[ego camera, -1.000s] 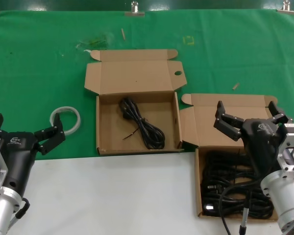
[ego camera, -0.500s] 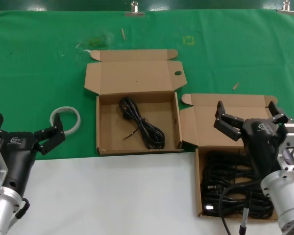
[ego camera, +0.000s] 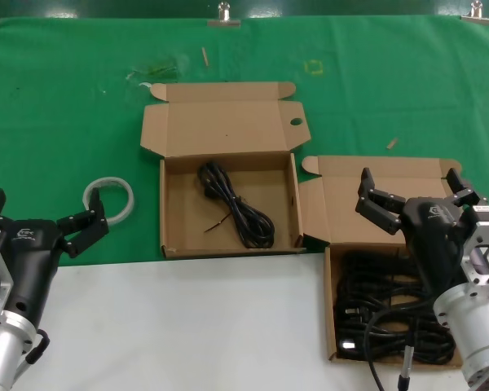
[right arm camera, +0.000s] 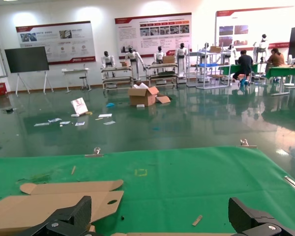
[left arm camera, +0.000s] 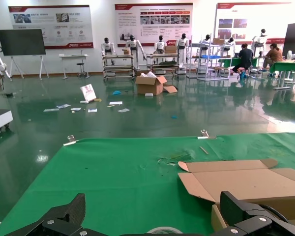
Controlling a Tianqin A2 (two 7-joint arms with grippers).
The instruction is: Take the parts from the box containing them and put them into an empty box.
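Observation:
Two brown cardboard boxes lie open, the left on the green cloth, the right mostly on the white table. The right box [ego camera: 375, 183] holds a heap of black power cords [ego camera: 383, 314]. The left box [ego camera: 228, 130] holds one coiled black cord [ego camera: 236, 210]. My right gripper [ego camera: 411, 189] is open and empty, hovering with its fingers over the lid of the right box, behind the cords. My left gripper [ego camera: 42, 213] is open and empty at the near left, beside the white tape ring [ego camera: 109, 198]. The left box's lid shows in the left wrist view [left arm camera: 246, 182] and in the right wrist view [right arm camera: 49, 206].
A white table surface [ego camera: 171, 326] runs along the front, below the green cloth [ego camera: 65, 106]. Small scraps lie on the cloth: a stick [ego camera: 204, 55] at the back and a chip [ego camera: 392, 143] to the right. Metal clips [ego camera: 224, 15] hold the cloth's far edge.

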